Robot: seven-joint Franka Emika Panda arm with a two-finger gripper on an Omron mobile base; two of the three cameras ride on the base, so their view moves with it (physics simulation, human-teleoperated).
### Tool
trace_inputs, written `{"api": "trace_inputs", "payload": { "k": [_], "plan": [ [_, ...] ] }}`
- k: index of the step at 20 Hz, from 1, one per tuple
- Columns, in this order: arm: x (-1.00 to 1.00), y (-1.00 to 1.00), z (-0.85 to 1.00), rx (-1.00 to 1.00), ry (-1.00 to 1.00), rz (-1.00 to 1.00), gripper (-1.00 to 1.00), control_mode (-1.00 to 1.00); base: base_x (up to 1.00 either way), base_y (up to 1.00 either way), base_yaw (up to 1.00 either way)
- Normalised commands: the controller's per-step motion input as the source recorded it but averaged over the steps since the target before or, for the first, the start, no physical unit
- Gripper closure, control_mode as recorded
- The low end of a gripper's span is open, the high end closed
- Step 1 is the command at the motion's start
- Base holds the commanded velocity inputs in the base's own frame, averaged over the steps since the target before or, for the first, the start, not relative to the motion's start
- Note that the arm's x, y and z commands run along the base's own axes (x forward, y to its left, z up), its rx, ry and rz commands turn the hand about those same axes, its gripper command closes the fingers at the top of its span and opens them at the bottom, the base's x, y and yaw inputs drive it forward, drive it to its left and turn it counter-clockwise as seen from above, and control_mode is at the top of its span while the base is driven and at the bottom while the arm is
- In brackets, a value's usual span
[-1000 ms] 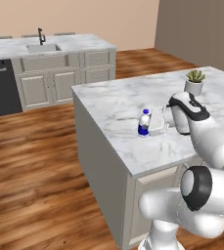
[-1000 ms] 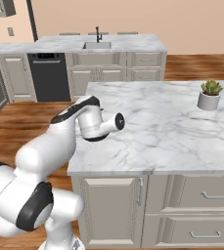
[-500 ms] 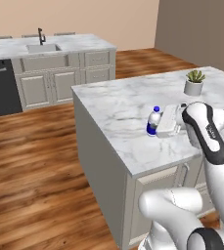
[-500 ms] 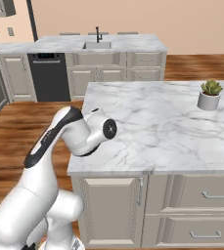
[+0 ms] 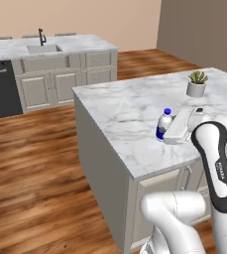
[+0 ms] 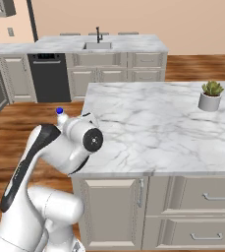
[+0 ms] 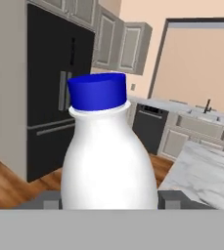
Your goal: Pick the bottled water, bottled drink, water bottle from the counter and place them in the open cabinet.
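Gripper (image 7: 108, 202) level (horizontal), clasping bottled water (image 7: 108, 156), above counter (image 5: 135, 106) edge

You are looking at the bottled water (image 5: 163, 124), a small pale bottle with a blue cap and blue label band, standing upright over the near corner of the white marble counter (image 5: 130, 106). In the hand view it (image 7: 108, 161) is sitting between the fingertips.
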Motion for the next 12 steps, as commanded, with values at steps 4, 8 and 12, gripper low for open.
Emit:
{"api": "trace_inputs", "payload": {
  "k": [4, 8, 12],
  "plan": [
    [-0.1, 0.0, 0.01, 0.0, 0.0, -0.02, 1.0, 1.0, 0.0, 0.0, 0.0],
    [0.0, 0.0, 0.0, 0.0, 0.0, 0.0, 1.0, 1.0, -0.01, 0.0, -0.18],
    [0.0, 0.0, 0.0, 0.0, 0.0, 0.0, 1.0, 1.0, -0.14, 0.0, -0.47]
  ]
}}
